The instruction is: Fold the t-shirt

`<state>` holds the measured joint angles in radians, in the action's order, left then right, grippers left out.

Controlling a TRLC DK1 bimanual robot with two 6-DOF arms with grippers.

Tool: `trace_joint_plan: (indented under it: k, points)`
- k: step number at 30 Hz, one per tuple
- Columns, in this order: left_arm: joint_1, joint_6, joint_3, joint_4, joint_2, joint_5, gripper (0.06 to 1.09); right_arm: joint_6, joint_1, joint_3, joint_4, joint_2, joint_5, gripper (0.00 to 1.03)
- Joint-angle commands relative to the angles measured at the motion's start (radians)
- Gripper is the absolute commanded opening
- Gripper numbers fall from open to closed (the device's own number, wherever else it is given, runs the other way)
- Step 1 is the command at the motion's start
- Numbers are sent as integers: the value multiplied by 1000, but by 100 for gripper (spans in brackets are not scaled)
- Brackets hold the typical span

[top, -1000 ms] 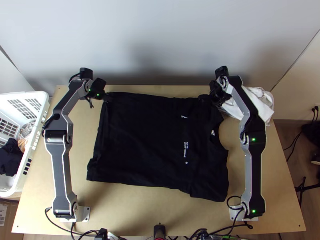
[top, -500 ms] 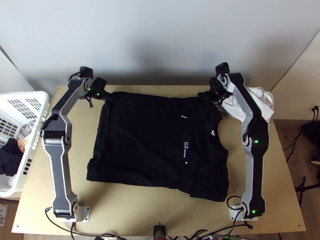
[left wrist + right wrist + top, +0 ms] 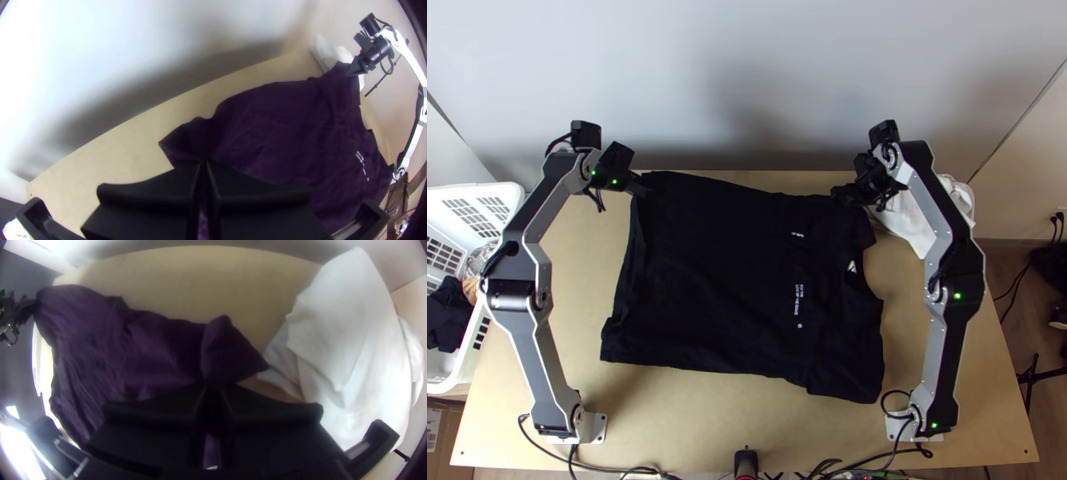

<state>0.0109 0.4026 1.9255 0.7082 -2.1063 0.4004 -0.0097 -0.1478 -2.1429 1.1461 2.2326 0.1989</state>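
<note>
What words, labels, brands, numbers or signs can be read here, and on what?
Black t-shirt: small white lines of print, too small to read surely.
Same shirt: white marks, one more near the neckline, too small to read.
Brown box: pale label, too small to read.

Diffuse daylight-bright illumination washes a pale wall (image 3: pixel 747 48) and wooden table (image 3: pixel 707 416), casting soft grey shadows up the wall, while folds fade into darkness on a black t-shirt (image 3: pixel 707 280). Glare bleaches the wall in the left wrist view and gleams off the right arm (image 3: pixel 414 62). Fisheye distortion bows the table's edge in both wrist views, their corners darkened.
</note>
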Motion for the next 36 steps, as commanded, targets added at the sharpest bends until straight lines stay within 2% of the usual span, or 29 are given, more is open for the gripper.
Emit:
trace_joint_plan:
  k: [1,10,20,25,30,36]
  points:
    - [6,27,-155,-35,118,28,9,-36,-7,156,-17,-125,-1,3]
    - [6,67,-347,-30,212,44,9,-70,-9,354,-36,-269,-1,3]
    - [-37,93,-457,5,262,40,9,-90,4,540,-63,-436,-1,3]
    - [-37,87,-476,-10,292,48,9,-96,4,617,-132,-516,-1,3]
    - [-45,47,-511,-79,362,140,9,-96,-4,680,-212,-580,-1,3]
    - [-15,16,-554,-151,485,150,9,-111,-30,773,-310,-680,-1,3]
